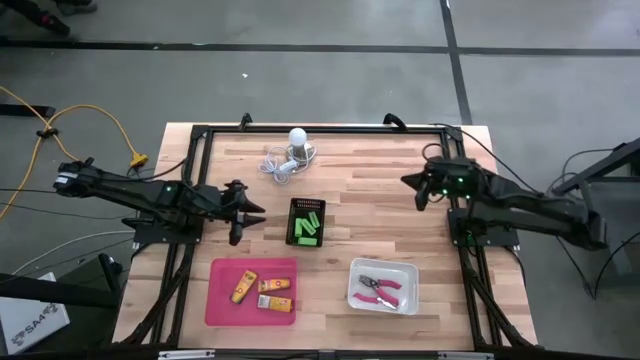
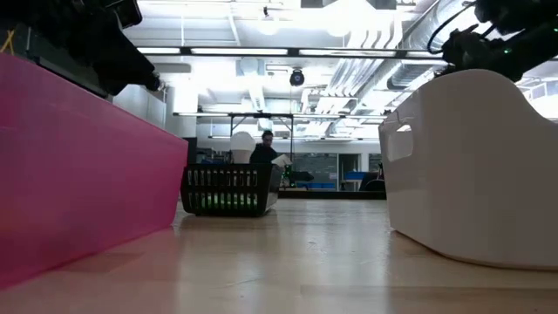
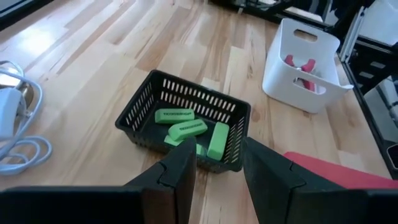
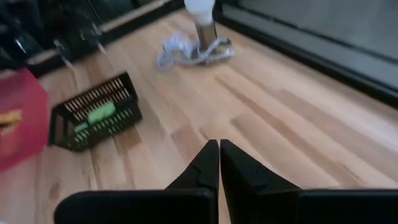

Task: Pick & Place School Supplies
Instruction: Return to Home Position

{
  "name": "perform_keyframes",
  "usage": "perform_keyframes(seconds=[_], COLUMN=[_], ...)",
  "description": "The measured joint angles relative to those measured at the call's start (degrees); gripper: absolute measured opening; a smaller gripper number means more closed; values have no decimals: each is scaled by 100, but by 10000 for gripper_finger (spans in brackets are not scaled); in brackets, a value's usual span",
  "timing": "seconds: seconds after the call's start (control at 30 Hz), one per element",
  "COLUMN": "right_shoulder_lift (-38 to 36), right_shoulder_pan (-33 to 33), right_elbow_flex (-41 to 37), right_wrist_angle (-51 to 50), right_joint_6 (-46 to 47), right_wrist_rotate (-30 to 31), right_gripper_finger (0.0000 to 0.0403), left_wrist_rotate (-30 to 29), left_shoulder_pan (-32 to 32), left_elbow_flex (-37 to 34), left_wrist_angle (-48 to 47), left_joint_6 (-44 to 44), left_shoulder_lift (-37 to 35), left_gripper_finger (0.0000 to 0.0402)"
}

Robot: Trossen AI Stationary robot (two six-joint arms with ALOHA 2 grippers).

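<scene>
Green pieces [image 3: 186, 129] lie in a black ribbed basket [image 1: 307, 222] at the table's middle. Yellow-orange pieces [image 1: 262, 291] lie in a pink tray [image 1: 250, 292] near the front edge. A pink-handled tool [image 1: 378, 292] lies in a white bin [image 1: 383, 285] to the tray's right. My left gripper [image 1: 252, 213] hovers left of the basket, its fingers [image 3: 180, 168] apart with nothing between them. My right gripper [image 1: 412, 182] is shut and empty above the table's right side, drawn back toward its base.
A white bulb with a coiled pale cord [image 1: 290, 155] lies near the far edge. Bare wood stretches between the basket and my right gripper [image 4: 219, 149]. In the low view a person [image 2: 264, 150] stands far behind the table.
</scene>
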Motion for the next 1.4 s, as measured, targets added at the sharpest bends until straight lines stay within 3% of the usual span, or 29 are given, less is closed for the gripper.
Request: perform_keyframes(seconds=[0.27, 0.47, 0.97, 1.4], right_shoulder_lift=[-1183, -1780, -2317, -2334], right_shoulder_pan=[0, 13, 17, 14], right_elbow_flex=[-570, -917, -1856, -2049], right_wrist_angle=[386, 878, 2373, 2456], right_joint_6=[281, 300, 448, 444], right_wrist_rotate=[391, 299, -145, -149], right_gripper_finger=[3, 3, 3, 3], left_wrist_rotate=[0, 2, 5, 9], left_shoulder_pan=[0, 0, 0, 0], left_elbow_flex=[0, 0, 2, 2], left_wrist_angle=[132, 255, 553, 553], left_joint_6=[0, 0, 2, 2], left_shoulder_lift=[338, 593, 666, 666], left_gripper_finger=[124, 124, 124, 124])
